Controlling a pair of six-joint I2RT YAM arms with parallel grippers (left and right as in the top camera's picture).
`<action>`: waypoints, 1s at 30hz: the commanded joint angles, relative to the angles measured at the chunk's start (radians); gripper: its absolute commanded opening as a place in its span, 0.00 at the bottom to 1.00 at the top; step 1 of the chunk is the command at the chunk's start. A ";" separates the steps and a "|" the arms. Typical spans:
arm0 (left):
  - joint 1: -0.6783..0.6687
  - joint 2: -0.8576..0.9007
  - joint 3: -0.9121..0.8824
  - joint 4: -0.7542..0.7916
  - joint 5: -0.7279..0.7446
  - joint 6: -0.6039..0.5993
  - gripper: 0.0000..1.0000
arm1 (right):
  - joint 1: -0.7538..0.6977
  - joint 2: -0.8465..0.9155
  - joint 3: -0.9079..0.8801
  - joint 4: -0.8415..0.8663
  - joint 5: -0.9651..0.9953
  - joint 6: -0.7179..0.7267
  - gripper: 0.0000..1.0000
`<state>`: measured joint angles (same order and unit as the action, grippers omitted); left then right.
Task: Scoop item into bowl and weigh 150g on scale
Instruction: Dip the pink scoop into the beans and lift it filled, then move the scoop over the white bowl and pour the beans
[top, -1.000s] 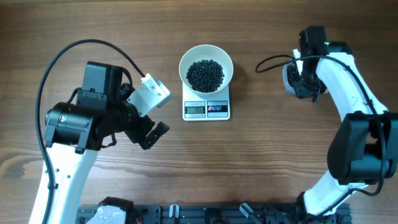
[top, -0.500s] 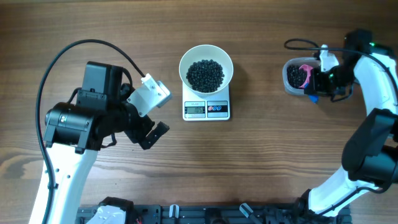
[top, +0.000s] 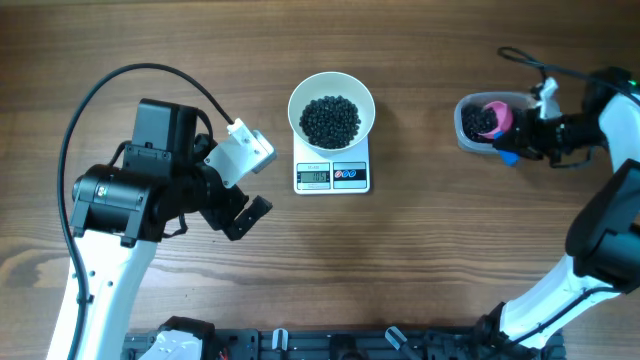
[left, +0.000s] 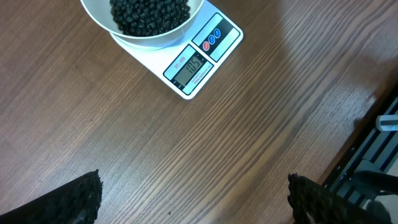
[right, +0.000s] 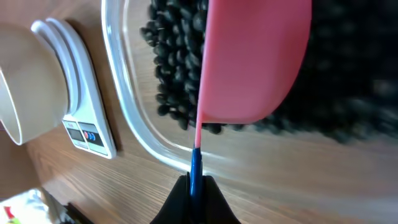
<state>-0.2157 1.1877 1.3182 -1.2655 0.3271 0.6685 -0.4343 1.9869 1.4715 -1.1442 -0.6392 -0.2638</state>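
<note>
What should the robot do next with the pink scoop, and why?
Probably push the pink scoop down into the beads in the clear tub to load it. The right gripper has jaws shut on the scoop's blue handle, and the scoop sits over the tub's beads. The display on the scale is too small to read, so more may not be needed.

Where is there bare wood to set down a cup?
Free: wood between scale and clear tub; the wide stretch between left arm and right arm, on the scale's display side. Crowded: the tub with the pink scoop.
</note>
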 joint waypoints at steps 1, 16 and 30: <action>0.006 0.000 0.011 0.000 0.001 0.012 1.00 | -0.076 0.018 0.006 -0.021 -0.108 -0.026 0.04; 0.006 0.000 0.011 0.000 0.001 0.012 1.00 | -0.146 0.016 0.006 -0.204 -0.484 -0.187 0.04; 0.006 0.000 0.011 0.000 0.001 0.012 1.00 | 0.232 -0.200 0.006 -0.029 -0.514 0.175 0.04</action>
<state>-0.2157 1.1877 1.3182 -1.2652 0.3267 0.6685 -0.2947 1.8515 1.4715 -1.2591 -1.1152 -0.2493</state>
